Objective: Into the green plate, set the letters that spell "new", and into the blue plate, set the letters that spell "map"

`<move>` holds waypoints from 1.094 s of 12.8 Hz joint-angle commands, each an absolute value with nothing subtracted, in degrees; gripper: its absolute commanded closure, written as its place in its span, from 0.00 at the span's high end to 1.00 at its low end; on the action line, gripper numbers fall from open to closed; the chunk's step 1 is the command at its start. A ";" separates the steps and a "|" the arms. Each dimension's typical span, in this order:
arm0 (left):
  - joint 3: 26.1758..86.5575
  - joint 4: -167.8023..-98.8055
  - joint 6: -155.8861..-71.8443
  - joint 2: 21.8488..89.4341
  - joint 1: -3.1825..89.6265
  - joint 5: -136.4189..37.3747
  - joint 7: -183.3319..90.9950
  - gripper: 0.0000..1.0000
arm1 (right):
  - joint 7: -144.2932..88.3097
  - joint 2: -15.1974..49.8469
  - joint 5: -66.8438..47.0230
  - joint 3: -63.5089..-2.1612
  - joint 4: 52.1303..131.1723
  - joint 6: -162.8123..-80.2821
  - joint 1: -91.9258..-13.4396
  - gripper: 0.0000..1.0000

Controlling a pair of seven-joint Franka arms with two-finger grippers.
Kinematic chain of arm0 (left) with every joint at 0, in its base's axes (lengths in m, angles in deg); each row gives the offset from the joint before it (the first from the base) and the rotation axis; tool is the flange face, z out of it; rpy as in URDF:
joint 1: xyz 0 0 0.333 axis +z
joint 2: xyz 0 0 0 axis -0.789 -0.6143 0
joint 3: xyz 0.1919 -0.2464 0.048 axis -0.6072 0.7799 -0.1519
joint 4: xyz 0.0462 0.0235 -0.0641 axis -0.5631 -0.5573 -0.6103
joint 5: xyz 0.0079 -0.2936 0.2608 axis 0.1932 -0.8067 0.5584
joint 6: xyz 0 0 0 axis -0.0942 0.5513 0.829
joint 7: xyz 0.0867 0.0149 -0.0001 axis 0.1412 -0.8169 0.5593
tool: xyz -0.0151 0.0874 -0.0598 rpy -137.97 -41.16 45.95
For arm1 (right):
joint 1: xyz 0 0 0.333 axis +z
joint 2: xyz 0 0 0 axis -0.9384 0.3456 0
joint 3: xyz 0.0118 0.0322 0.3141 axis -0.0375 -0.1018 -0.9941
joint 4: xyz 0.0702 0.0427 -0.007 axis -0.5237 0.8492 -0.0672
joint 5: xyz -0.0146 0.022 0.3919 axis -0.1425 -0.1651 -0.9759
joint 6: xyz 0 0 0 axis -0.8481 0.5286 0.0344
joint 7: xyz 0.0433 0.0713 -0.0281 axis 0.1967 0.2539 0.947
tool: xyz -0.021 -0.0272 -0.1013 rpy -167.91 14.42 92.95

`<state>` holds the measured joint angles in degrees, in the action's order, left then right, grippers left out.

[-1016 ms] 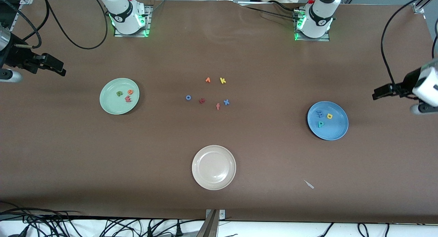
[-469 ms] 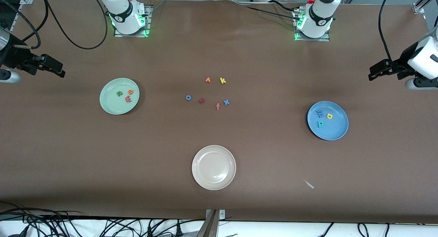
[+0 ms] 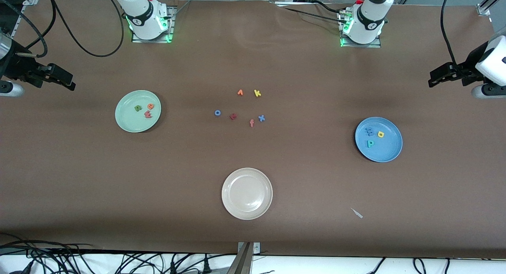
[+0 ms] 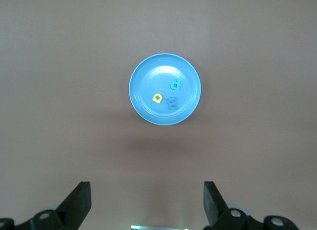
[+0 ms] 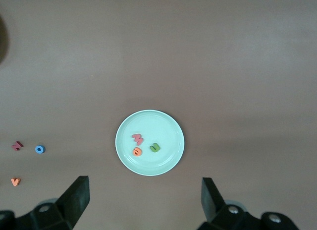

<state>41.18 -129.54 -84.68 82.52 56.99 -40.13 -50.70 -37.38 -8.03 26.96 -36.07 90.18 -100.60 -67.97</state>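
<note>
High over each end of the table, both arms wait, left gripper (image 4: 146, 202) and right gripper (image 5: 143, 202) spread wide and empty. Letters n (image 3: 138, 107), e (image 3: 150, 106), w (image 3: 148, 114) lie in the green plate (image 3: 126, 121); m (image 3: 370, 131), a (image 3: 380, 134), p (image 3: 370, 143) in the blue plate (image 3: 389, 153).
</note>
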 commanded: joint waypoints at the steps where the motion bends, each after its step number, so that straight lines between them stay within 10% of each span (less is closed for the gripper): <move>1: 40.85 -129.13 -85.12 82.49 57.19 -40.88 -51.56 1.00 | -37.51 -8.69 26.58 -36.79 90.63 -100.85 -68.81 1.00; 14: 40.94 -129.74 -87.67 82.49 57.28 -40.88 -51.56 1.00 | -37.51 -8.69 26.67 -36.79 90.54 -100.58 -68.81 1.00</move>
